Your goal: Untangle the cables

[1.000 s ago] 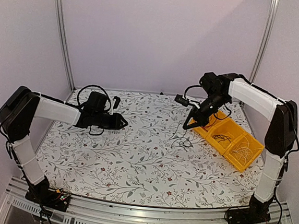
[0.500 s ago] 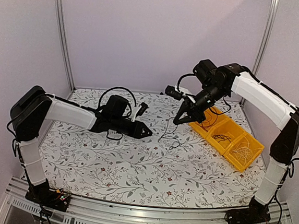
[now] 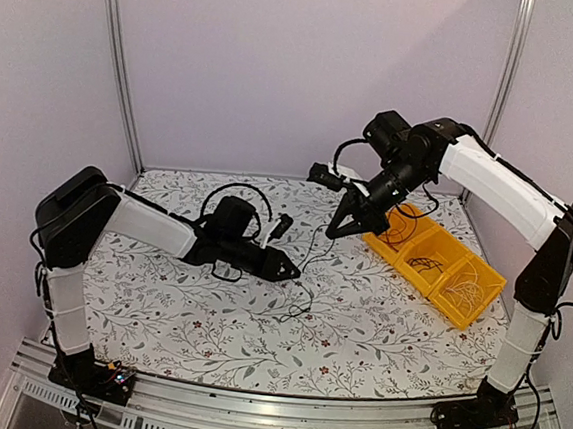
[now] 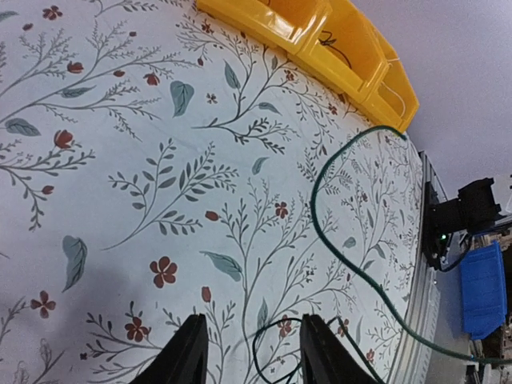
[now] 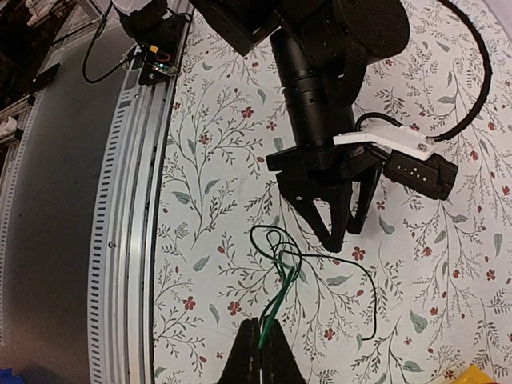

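Note:
The cables are a small tangle of thin green wire. My right gripper (image 5: 262,354) is shut on the green wire's upper end and holds it above the table, so the tangle hangs down onto the cloth (image 3: 307,295). A dark green strand (image 5: 373,298) trails off to one side. My left gripper (image 4: 252,360) is open, low over the cloth, with a thin green loop (image 4: 266,346) between its fingers and the green wire (image 4: 318,210) curving past it. In the right wrist view the left gripper (image 5: 344,234) points at the tangle from just beside it.
A yellow divided bin (image 3: 407,270) with several coiled wires in it stands at the right of the table, and shows in the left wrist view (image 4: 320,36). The floral cloth (image 3: 207,318) covers the table. A metal rail (image 3: 279,415) runs along the near edge.
My left arm has reached right toward the table's middle. My right gripper has moved left and a little up, away from the bin, carrying the wire with it.

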